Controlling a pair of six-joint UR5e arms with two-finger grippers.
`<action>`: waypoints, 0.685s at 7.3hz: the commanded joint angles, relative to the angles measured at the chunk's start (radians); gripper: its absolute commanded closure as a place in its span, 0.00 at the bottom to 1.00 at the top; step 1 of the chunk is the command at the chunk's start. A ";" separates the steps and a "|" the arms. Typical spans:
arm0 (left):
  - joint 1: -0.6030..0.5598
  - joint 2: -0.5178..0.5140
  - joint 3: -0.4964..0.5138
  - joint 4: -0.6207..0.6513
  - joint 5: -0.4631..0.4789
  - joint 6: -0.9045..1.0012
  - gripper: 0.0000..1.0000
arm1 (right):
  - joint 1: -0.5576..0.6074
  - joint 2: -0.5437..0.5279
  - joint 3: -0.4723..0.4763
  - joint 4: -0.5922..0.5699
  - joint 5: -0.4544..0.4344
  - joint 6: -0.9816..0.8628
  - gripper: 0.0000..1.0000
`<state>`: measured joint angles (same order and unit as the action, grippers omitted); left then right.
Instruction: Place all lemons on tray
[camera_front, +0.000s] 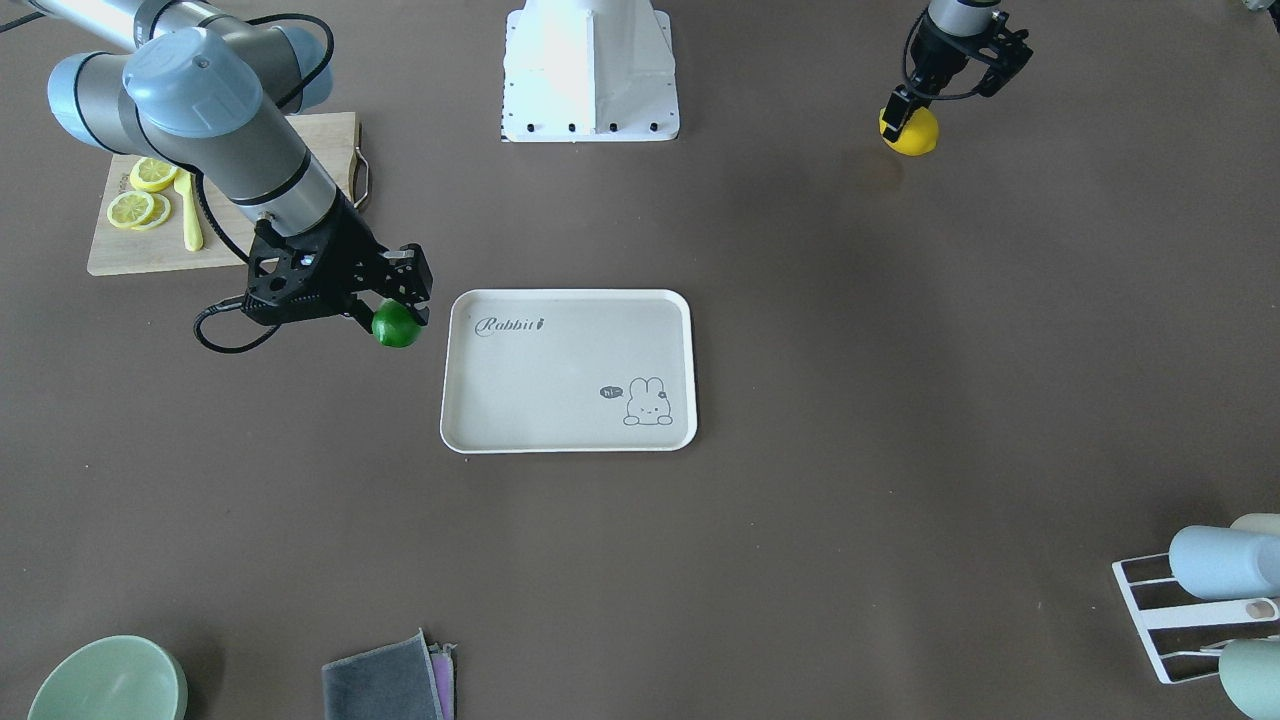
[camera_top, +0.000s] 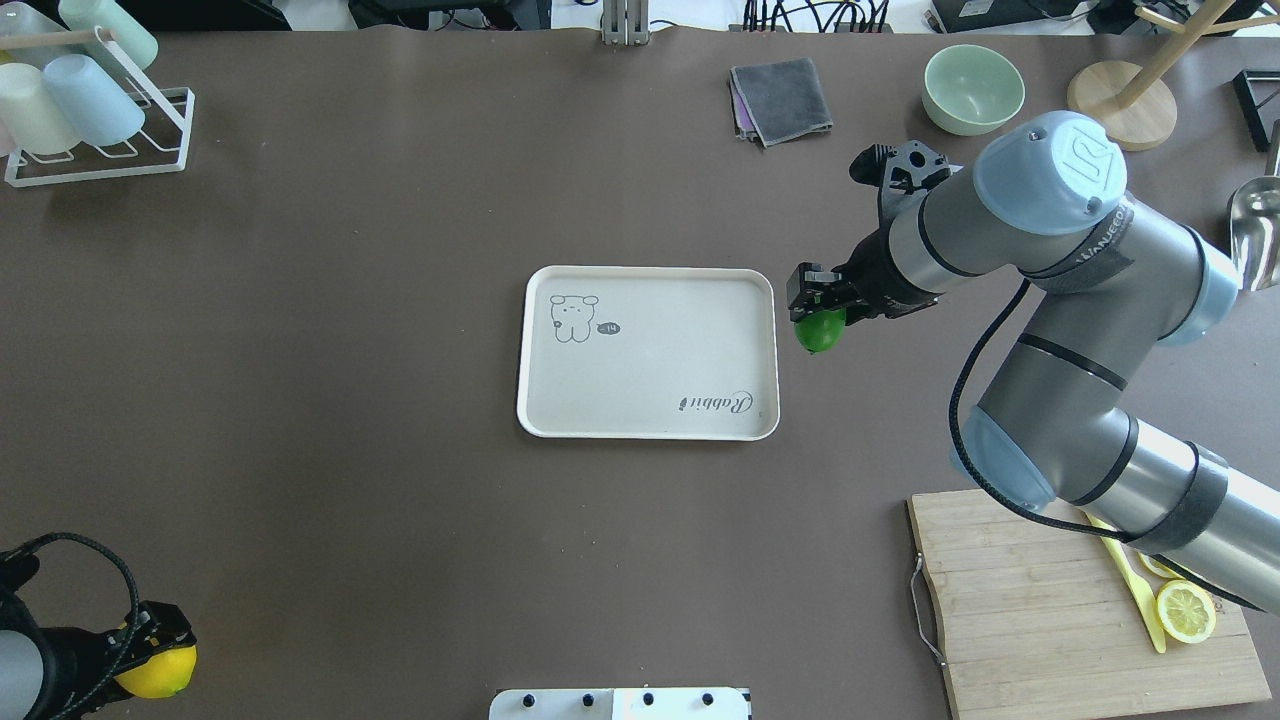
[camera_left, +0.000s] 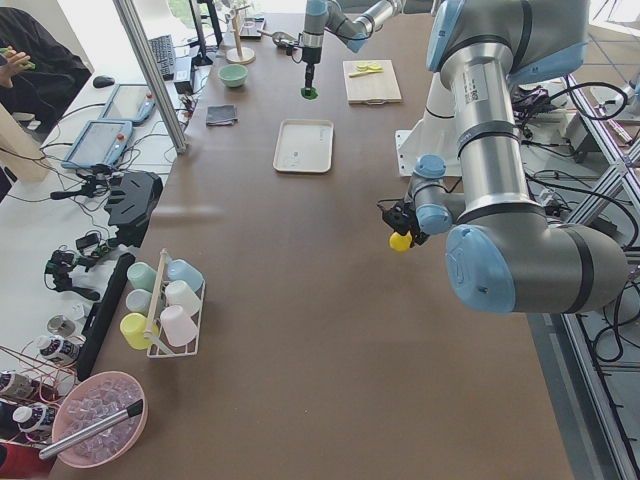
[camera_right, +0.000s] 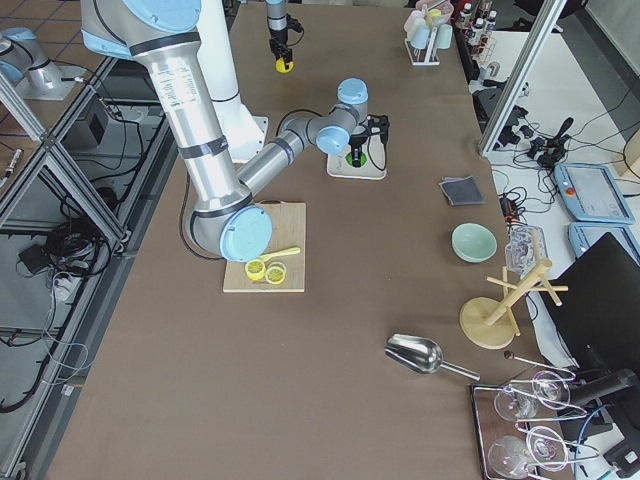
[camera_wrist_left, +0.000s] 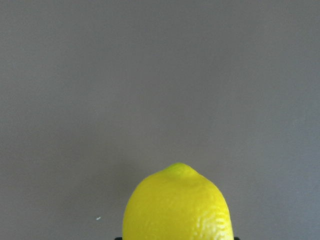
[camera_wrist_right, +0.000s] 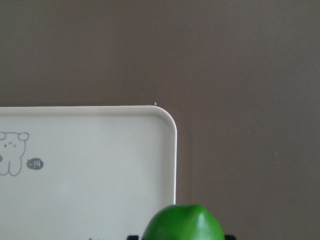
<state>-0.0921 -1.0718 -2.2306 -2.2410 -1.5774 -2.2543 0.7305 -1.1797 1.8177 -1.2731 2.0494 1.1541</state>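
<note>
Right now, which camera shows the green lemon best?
Exterior front-facing: the green lemon shows small but nearly whole. Overhead, the right hand covers part; the wrist view shows only its tip; side views, a speck.

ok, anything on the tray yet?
Nothing: the tray is bare but for its printed bunny and script. The green lemon hangs in the right end effector beside its edge. No part of it is covered overhead.

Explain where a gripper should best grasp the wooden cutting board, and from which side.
Likely the metal handle on the cutting board: it loops out from the short edge nearer the tray, leaving a gap for a finger. Approach from above there; the board lies flat.
</note>
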 joint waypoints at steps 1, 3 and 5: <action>-0.220 -0.058 -0.023 0.007 -0.134 0.196 1.00 | 0.000 0.009 0.002 -0.002 0.002 0.013 1.00; -0.433 -0.257 0.050 0.024 -0.344 0.344 1.00 | 0.003 0.008 0.003 -0.002 0.006 0.013 1.00; -0.506 -0.528 0.217 0.064 -0.388 0.439 1.00 | 0.004 0.008 -0.003 -0.005 0.003 0.013 1.00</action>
<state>-0.5499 -1.4311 -2.1155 -2.1943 -1.9344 -1.8892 0.7332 -1.1717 1.8186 -1.2755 2.0542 1.1673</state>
